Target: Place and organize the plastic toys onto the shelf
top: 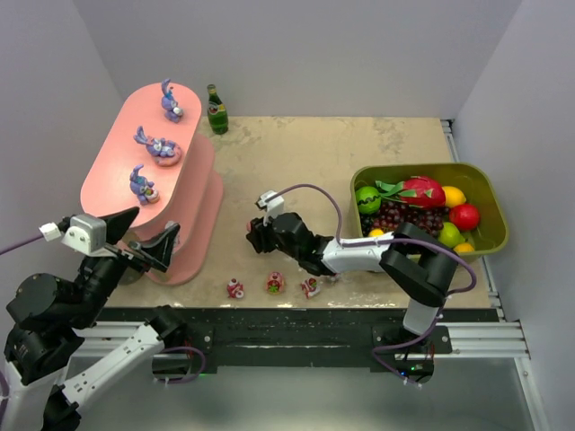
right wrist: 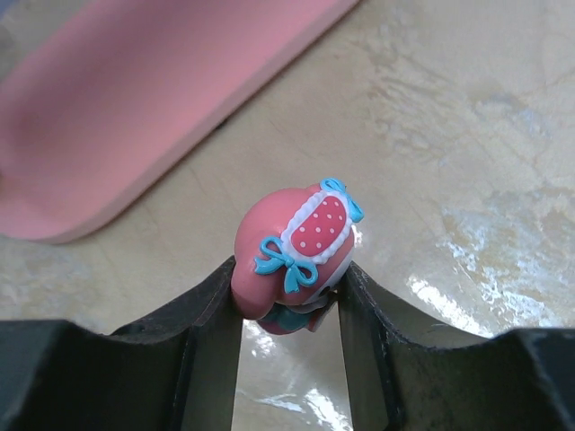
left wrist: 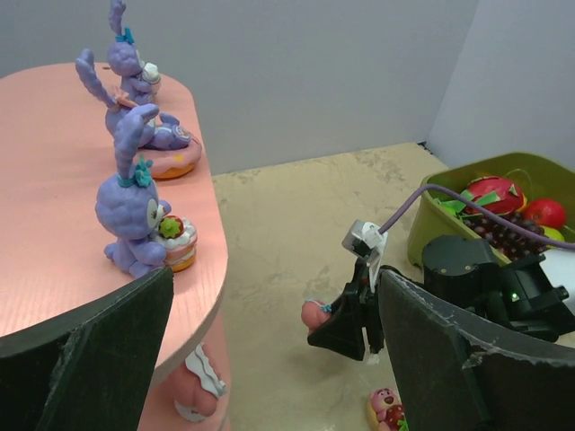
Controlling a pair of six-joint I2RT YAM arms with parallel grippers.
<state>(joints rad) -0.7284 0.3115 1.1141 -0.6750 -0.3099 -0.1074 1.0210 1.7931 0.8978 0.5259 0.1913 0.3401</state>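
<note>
The salmon-pink shelf (top: 117, 171) stands at the left, and three purple bunny toys (top: 157, 145) sit in a row on its top tier. The left wrist view shows them close up, the nearest bunny (left wrist: 135, 211) holding a small cake. My right gripper (top: 256, 235) is shut on a pink toy with blue bows (right wrist: 296, 242), low over the table just right of the shelf (right wrist: 135, 108). My left gripper (top: 148, 235) hangs open and empty by the shelf's near end. Four small toys (top: 275, 284) lie near the table's front edge. A pink-and-white toy (left wrist: 198, 386) sits under the top tier.
An olive-green tub (top: 492, 190) of fake fruit stands at the right. A green bottle (top: 216, 109) stands behind the shelf at the back. Grey walls close in the table on three sides.
</note>
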